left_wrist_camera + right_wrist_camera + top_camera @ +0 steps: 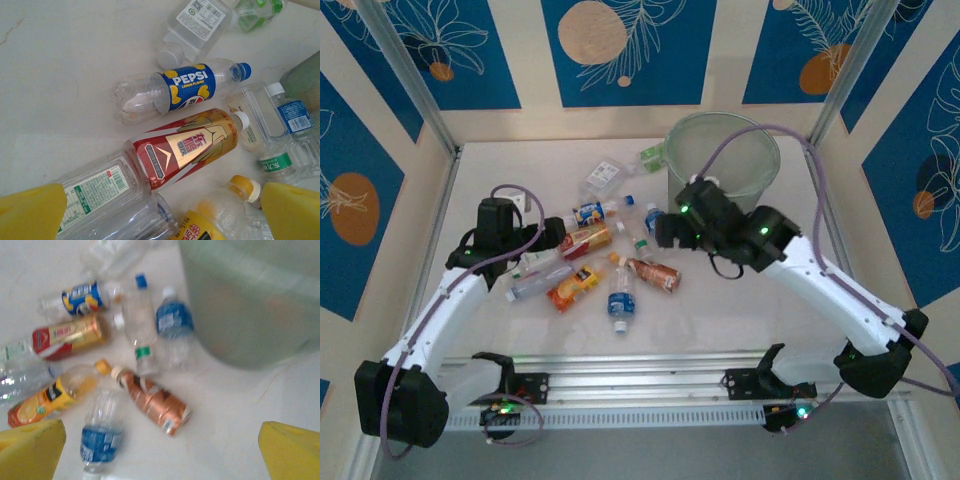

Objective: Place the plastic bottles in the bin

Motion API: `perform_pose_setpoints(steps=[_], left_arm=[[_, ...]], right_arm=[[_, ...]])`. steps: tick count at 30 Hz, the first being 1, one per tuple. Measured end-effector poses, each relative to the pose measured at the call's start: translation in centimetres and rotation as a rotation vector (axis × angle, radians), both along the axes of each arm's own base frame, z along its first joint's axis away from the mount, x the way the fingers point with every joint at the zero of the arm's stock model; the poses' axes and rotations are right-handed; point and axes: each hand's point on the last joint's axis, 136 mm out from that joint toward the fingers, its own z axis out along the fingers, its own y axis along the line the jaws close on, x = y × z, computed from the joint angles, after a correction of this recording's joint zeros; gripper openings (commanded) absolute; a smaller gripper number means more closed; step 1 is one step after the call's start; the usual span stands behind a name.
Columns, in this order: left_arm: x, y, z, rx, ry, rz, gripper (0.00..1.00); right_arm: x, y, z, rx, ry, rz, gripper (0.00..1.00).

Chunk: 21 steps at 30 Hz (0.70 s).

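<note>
Top external: left tool and right tool, both spread, flank plastic bottles; open table nearside.

Bright, even light with faint shadows; right wrist view blurred, left wrist view sharp

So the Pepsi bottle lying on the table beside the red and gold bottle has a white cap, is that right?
Not quite. The Pepsi bottle has a blue cap, not a white one; the left wrist view shows it clearly. It does lie on the table beside the red and gold bottle.
</note>
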Motion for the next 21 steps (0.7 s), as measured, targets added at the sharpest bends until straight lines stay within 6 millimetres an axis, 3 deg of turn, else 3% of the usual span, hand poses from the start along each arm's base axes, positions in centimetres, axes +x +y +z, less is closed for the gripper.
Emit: perform_pose_setpoints(steps=[5,10,21], left_arm=[[0.2,0.2,-0.2,-0.013,-0.006,0.032,0.99],[0.1,0.6,-0.9,-0.012,0.000,0.059,0.99],[0.2,1.0,-1.0,-0.002,-0.002,0.086,1.00]], right_arm=[[-2.7,4.2,-5.7,0.003,0.149,0.012,0.99],[-3.8,7.5,-9.7,-0.008,0.263,0.011,1.00],[-4.4,10.8,-16.3,-0.057,0.404,0.019,0.95]])
